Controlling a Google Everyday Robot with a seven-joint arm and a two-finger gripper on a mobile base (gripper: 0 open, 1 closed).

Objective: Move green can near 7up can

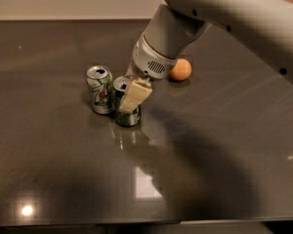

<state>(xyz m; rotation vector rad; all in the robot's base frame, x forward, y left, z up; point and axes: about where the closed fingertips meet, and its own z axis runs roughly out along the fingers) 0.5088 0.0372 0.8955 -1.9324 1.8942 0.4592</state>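
Note:
The green can [128, 115] stands upright on the dark table, right beside the 7up can [99, 89] and almost touching it on its right side. The 7up can is white with green swirls and a red spot. My gripper [132, 94] comes down from the upper right and is opening at the green can. One cream fingertip [135, 95] lies across the can's front; the other is hidden behind the can.
An orange ball [180, 69] lies on the table [224, 145] behind and to the right of the cans, partly behind the gripper's wrist. The big grey-white arm [224, 9] fills the upper right. The table's front edge runs along the bottom.

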